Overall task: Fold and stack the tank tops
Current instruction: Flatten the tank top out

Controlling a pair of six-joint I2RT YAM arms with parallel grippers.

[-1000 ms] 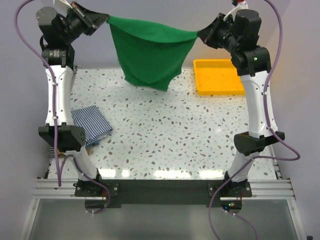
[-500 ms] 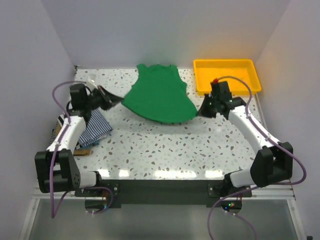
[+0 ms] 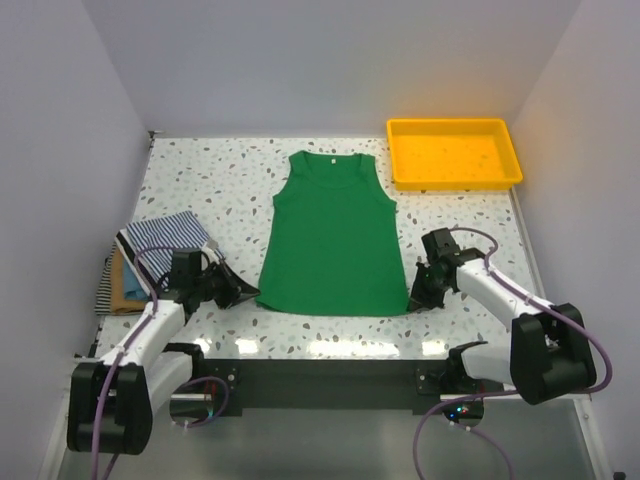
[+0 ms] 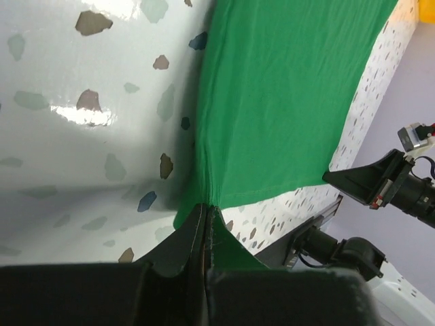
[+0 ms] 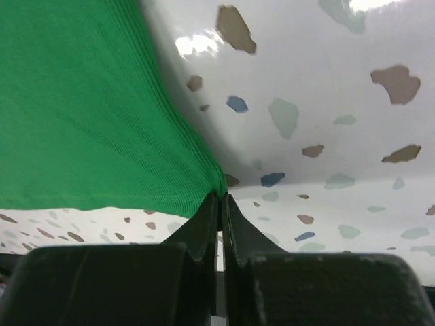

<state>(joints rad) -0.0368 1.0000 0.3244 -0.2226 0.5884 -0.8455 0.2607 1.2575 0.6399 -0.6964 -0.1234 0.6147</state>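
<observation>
**Top external view: green tank top spread flat, a tool pinching each hem corner**

Top external view shows the green tank top (image 3: 333, 240) lying open and smooth in the middle of the speckled tabletop (image 3: 330, 335). Its neckline points to the far side and its hem is toward the arm bases. Both arms are stretched low over the near part of the tabletop.

The left tool (image 3: 248, 297) sits at the hem's left corner and the right tool (image 3: 414, 300) at the hem's right corner.

In the left wrist view, the left tool (image 4: 206, 212) has its fingers pressed together on a small gather of green cloth (image 4: 285, 102). Fine creases fan out from the pinch.

In the right wrist view, the right tool (image 5: 221, 198) is likewise pressed together on the very corner of the green cloth (image 5: 81, 115). The cloth rises slightly off the tabletop (image 5: 306, 102) at the pinch.

At the left edge of the tabletop lies a folded pile, well apart from the green one. A navy-white striped top (image 3: 165, 238) is uppermost, with a tan top (image 3: 127, 290) showing beneath it.

The yellow tray (image 3: 455, 124) sits in the far right corner, apart from the cloth.
</observation>
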